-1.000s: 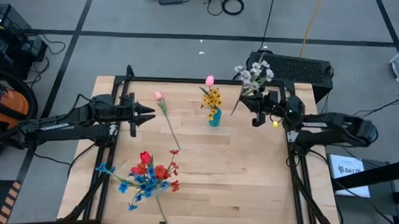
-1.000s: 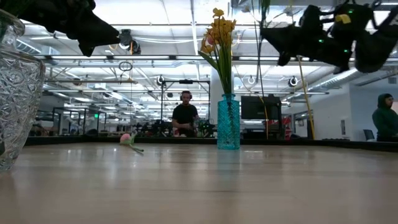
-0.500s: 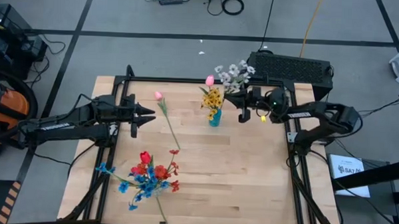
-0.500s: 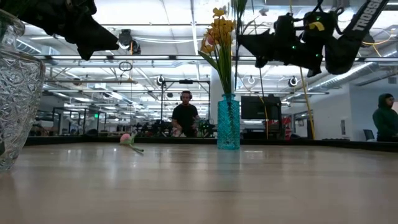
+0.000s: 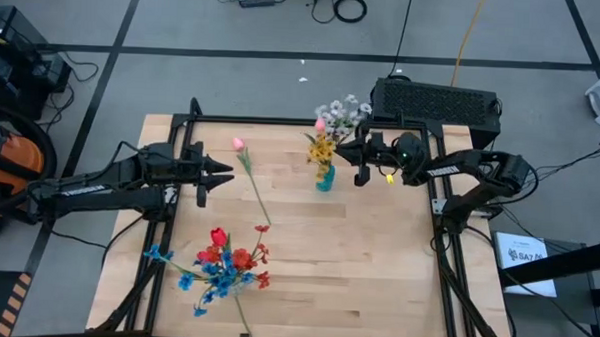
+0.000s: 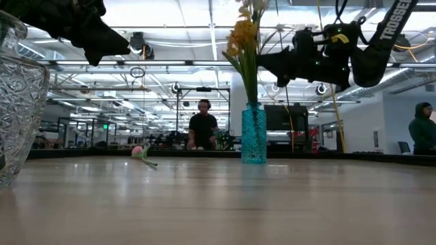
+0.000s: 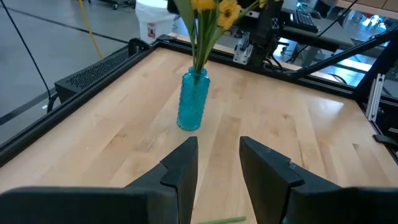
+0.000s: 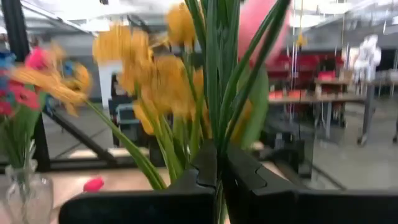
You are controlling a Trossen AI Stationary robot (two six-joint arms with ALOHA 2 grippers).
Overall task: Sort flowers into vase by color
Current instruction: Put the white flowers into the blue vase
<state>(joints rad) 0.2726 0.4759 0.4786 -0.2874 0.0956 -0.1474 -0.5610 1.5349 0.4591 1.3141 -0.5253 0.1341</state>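
High: right gripper point(image 5: 359, 156) has swung in from the table's right edge w/ the white flowers point(image 5: 342, 112), now just beside the blue vase point(image 5: 324, 177), jaws clamped on the stems. Left gripper point(image 5: 218, 168) waits mid-left, jaws narrow, holding nothing.

Low: vase point(image 6: 253, 133) w/ yellow bunch point(image 6: 243, 34); "TROSSEN" partly readable on the arm.

Right wrist: stems pinched between fingers point(image 8: 249, 177).

Risk: stems snag the yellow blooms or tip the vase; white w/ yellow also mixes colours.

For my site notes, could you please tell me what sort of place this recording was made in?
Probably an open-plan robotics lab or workshop: rows of ceiling lights over distant workstations, a person standing behind the table, and cables lying on the taped floor.
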